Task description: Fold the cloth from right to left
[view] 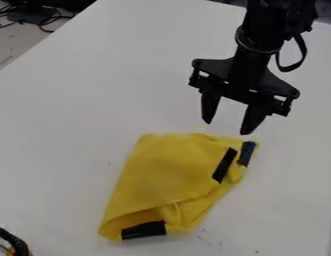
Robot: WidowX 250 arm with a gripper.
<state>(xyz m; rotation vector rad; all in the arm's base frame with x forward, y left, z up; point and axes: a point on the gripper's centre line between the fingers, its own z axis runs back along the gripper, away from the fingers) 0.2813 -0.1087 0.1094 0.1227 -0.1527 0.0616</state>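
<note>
My pincer (227, 128) hangs released, nothing between its tips. The yellow cloth (168, 172) lies on the desk (67, 125) toward seven o'clock from it, long axis running one to seven; its taped corner, close by at five, looks my likeliest grip.

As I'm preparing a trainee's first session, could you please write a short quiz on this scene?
1. How many dark strips show on the yellow cloth?
2. True or false: the end effector's fingers are spread apart.
3. Where in the picture is the end effector? (a) left of the cloth (b) above the cloth's upper right part (c) below the cloth

Key: 1. Three. 2. True. 3. b.
</note>
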